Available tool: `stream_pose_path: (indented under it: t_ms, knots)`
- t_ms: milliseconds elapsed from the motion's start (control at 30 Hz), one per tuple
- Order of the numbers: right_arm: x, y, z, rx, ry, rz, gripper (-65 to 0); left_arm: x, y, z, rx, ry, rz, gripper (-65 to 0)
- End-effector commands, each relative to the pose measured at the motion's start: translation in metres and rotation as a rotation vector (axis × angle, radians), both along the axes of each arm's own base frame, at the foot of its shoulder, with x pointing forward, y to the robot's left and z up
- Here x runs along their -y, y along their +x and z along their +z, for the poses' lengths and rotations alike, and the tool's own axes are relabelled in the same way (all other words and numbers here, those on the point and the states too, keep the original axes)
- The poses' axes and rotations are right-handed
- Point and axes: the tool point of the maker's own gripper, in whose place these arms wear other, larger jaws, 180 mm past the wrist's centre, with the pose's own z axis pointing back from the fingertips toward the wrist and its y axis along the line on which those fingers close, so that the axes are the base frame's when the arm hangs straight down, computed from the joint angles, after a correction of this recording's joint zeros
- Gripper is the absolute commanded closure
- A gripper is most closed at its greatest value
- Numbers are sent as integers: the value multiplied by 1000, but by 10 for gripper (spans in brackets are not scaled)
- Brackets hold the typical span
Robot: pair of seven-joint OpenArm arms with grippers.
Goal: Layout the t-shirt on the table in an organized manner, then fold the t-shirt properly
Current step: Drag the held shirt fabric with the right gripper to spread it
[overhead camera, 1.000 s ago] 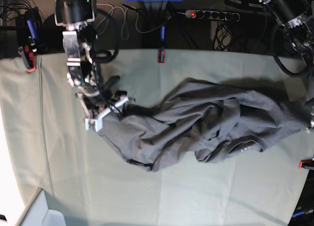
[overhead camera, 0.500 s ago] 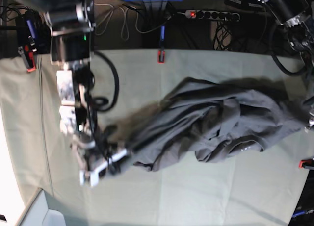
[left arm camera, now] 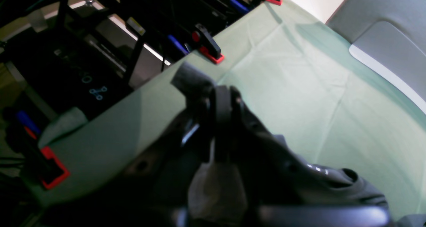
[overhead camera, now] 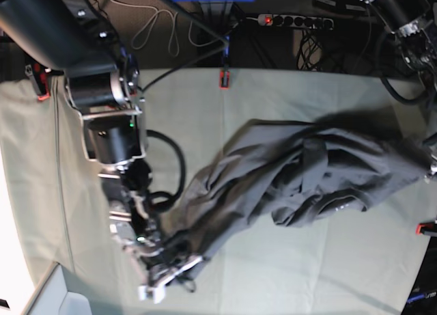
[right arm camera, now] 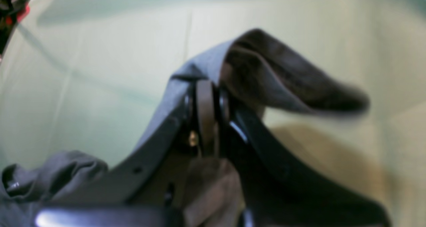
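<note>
Inspecting, we found both jaws clamped on the t-shirt [overhead camera: 287, 171]: soft, limp, light cotton bunched on the tabletop [overhead camera: 307, 274]; hems judged the best holds.

One t-shirt [overhead camera: 293, 171] is lying on one table [overhead camera: 273, 274]; two grippers, right gripper [overhead camera: 167, 277] and left gripper [left arm camera: 213, 120], are showing; four red clamps [overhead camera: 223, 78] are sitting at the table edge.

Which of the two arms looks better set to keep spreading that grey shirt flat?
Probably the right. Its end effector is shut on the t-shirt, drawing one end toward the table's near edge. The left end effector grips the opposite end at the table's side, likely just anchoring.
</note>
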Motion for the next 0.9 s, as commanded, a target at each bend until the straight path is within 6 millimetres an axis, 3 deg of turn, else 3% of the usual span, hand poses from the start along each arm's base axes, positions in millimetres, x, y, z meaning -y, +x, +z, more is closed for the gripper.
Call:
stream_pose_path:
  t_ms: [0, 167, 333, 467, 667, 767, 867]
  knots:
    - [-12, 19, 31, 78, -7, 25, -18, -5, 4, 21, 51, 44, 4, -1]
    - [-39, 3, 5, 30, -79, 122, -204, -5, 3, 20, 47, 43, 4, -1]
    - [-31, -23, -21, -10, -46, 92, -361, -6, 2, 15, 38, 34, 7, -1]
    - [-14, -63, -41, -8, -22, 53, -365, -2, 2, 11, 38, 19, 8, -1]
    - [-19, -130, -74, -94, 4, 64, -365, 0, 2, 7, 36, 9, 8, -1]
    - [-23, -151, -91, -138, 12, 66, -365, 3, -3, 2, 30, -1, 8, -1]
    - [-30, -157, -95, -151, 28, 70, -365, 4, -4, 2, 27, 0, 8, -1]
